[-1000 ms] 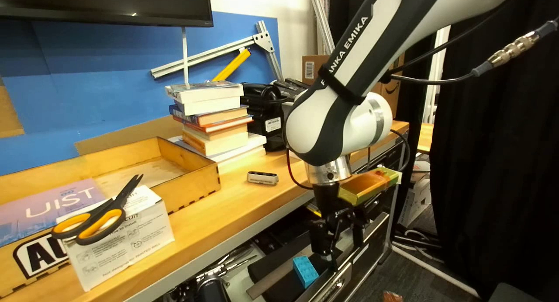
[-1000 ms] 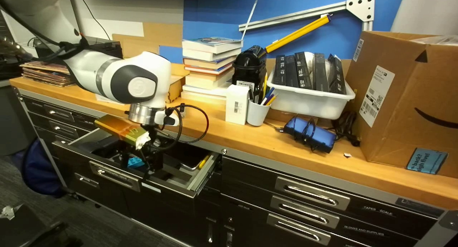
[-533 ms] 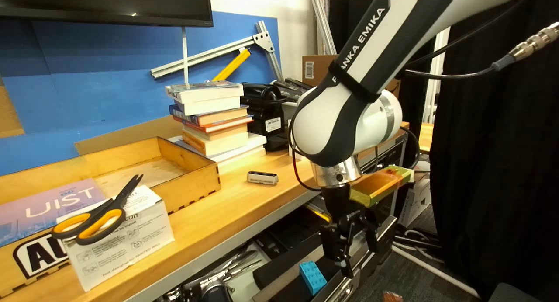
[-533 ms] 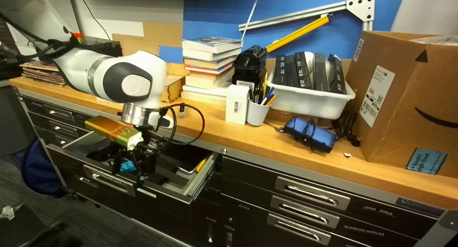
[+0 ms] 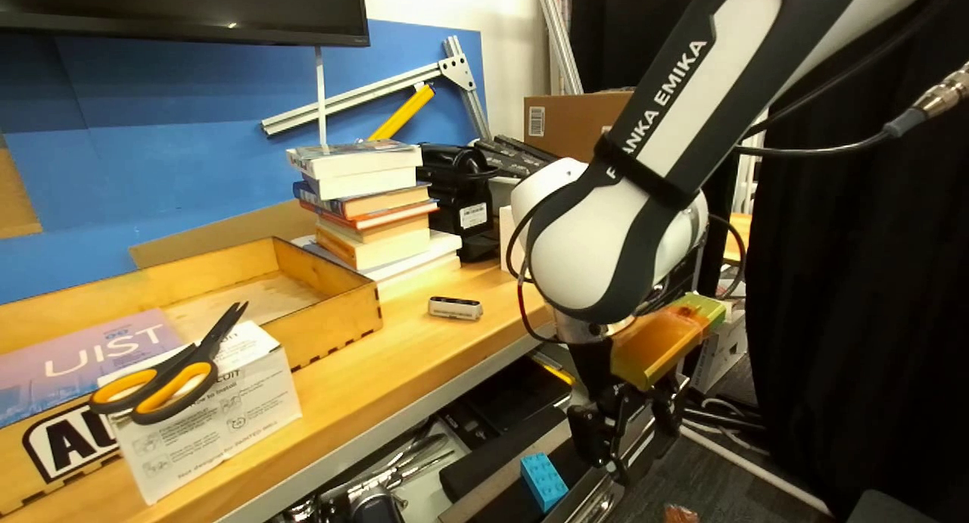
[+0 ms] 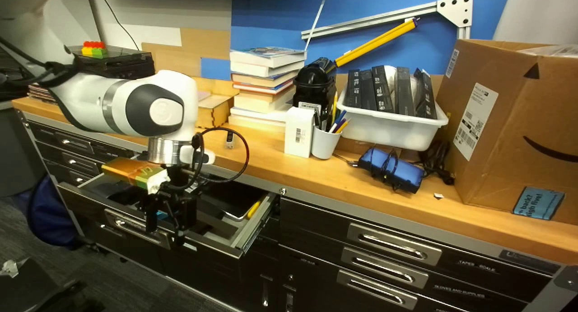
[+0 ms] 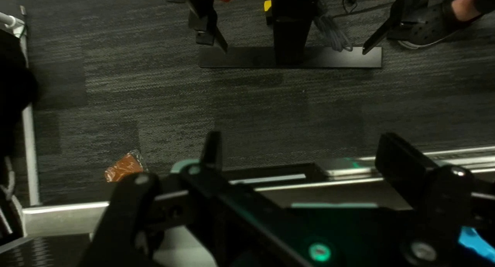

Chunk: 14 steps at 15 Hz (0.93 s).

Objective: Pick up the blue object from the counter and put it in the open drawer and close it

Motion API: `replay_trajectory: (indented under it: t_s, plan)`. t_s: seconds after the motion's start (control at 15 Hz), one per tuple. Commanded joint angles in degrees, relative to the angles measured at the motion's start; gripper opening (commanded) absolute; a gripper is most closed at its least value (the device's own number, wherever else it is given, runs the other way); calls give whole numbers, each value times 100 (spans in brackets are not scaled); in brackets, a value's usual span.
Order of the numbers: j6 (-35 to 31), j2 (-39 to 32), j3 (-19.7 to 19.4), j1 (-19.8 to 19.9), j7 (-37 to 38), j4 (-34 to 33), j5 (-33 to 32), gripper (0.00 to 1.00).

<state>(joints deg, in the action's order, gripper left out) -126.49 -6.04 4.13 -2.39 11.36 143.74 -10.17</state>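
Gripper (image 5: 642, 449) and arm (image 5: 666, 107) have moved right in an exterior view since a second ago, and the drawer (image 6: 212, 255) sits slightly further out. One blue block (image 5: 543, 481) lies inside it, lower centre of the frame, studs showing, long axis slanting from upper left to lower right. One arm descends from upper right, wrist bent, gripper aimed downward by the drawer's front edge, two fingers (image 7: 212, 153) spread wide.

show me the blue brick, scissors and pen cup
Blue brick (image 5: 543, 479), in an exterior view: studded top
Scissors (image 5: 201, 352), in an exterior view: between blades and handles
Pen cup (image 6: 324, 143), in an exterior view: side wall
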Motion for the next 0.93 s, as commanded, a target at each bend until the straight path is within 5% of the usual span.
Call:
replay_trajectory:
  t_s: [0.0,0.87]
  plan:
    - [-300,-366,-81,-180,751,-156,-339,100]
    - [-590,-1525,-519,-902,3541,-2011,-1256,100]
